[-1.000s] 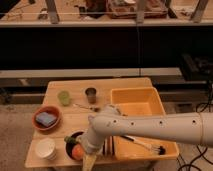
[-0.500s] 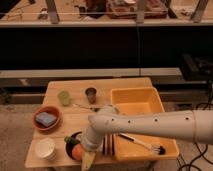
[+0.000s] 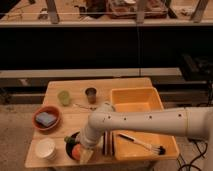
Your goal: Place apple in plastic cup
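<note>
Wooden table, near left: my hand sits at the apple on a dark plate.
Firm, smooth and likely to roll, I judge, so grip across its widest middle; whether my hand is apart or clamped, I cannot tell. The plastic cup stands far left.

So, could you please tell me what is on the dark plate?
The apple, partly showing, and a green vegetable beside it. The gripper is down over the apple, hiding its right side and much of the plate.
</note>
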`<control>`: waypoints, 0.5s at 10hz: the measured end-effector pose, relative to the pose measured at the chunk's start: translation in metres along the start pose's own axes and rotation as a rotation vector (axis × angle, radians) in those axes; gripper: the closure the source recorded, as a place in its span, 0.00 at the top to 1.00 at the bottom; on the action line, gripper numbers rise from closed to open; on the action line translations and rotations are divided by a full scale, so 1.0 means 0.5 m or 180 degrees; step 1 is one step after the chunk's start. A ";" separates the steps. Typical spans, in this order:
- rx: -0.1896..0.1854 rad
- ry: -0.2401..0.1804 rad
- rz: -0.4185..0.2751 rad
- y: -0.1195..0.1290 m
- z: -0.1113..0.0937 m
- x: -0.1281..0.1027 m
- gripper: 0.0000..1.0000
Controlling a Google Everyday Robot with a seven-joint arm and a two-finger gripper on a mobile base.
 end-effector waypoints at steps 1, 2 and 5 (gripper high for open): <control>-0.0010 -0.0003 0.0010 -0.003 0.003 0.002 0.58; -0.0019 -0.0008 0.0016 -0.006 0.006 0.003 0.58; -0.0029 -0.0013 0.0007 -0.009 0.006 0.003 0.58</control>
